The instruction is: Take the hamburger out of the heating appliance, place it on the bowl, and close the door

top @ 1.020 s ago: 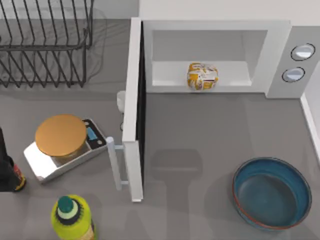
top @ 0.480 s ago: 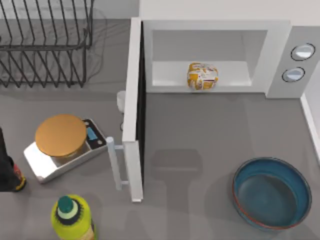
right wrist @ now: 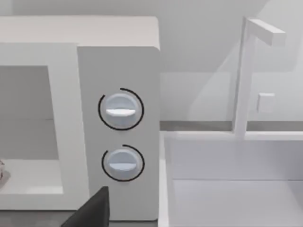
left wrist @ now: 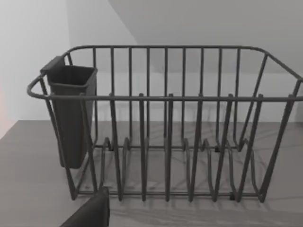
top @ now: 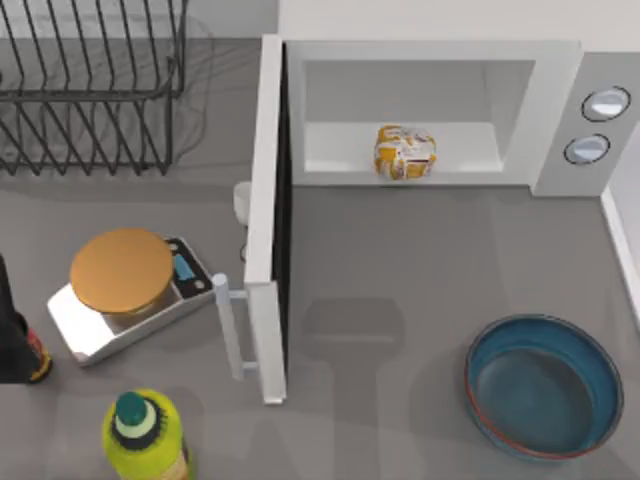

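Meanwhile the hamburger (top: 406,152) sits inside the heating appliance (top: 555,120), door (top: 266,250) open; gripper states I cannot tell.

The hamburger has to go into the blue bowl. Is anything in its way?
No. The hamburger sits at the front of the microwave, the door is swung wide open, and only bare table lies between it and the bowl.
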